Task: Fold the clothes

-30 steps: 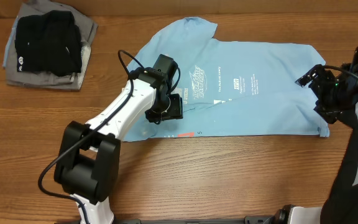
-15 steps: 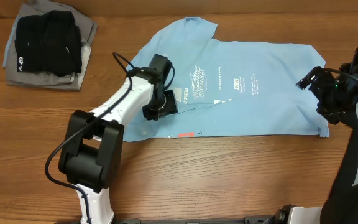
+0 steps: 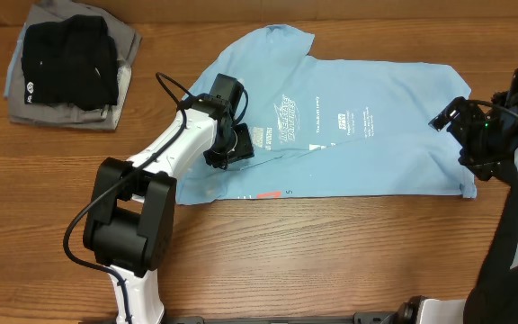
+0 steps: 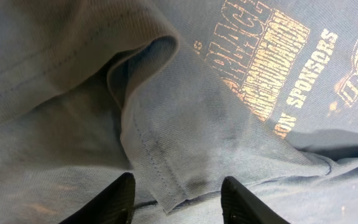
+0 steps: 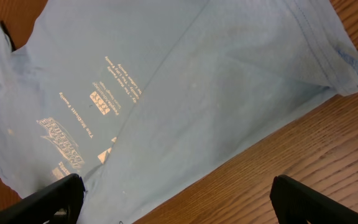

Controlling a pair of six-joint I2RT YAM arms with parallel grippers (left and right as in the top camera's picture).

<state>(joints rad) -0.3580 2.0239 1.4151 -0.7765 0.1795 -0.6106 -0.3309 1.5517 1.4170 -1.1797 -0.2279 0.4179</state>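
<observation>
The clothes, a light blue T-shirt [image 3: 367, 135] with small white logos facing up, lie spread on the wooden table. My left gripper [image 3: 230, 148] hangs low over the shirt's left part, beside the logos. In the left wrist view a stitched hem corner [image 4: 166, 190] of the shirt [image 4: 216, 124] lies between my left gripper's [image 4: 178, 198] black fingertips, which stand apart and do not touch it. My right gripper [image 3: 461, 139] hovers wide open over the shirt's right end. In the right wrist view the right gripper [image 5: 176, 194] spans the shirt's [image 5: 197, 93] lower edge and bare wood.
A stack of black and grey folded garments [image 3: 68, 63] sits at the far left corner. A bit of red print [image 3: 272, 193] shows at the shirt's front hem. Wooden table [image 3: 331, 252] runs along the front, with the arm bases at the near edge.
My left gripper has slid a little left and away across the shirt, and its jaws have narrowed. The right arm has not moved.
</observation>
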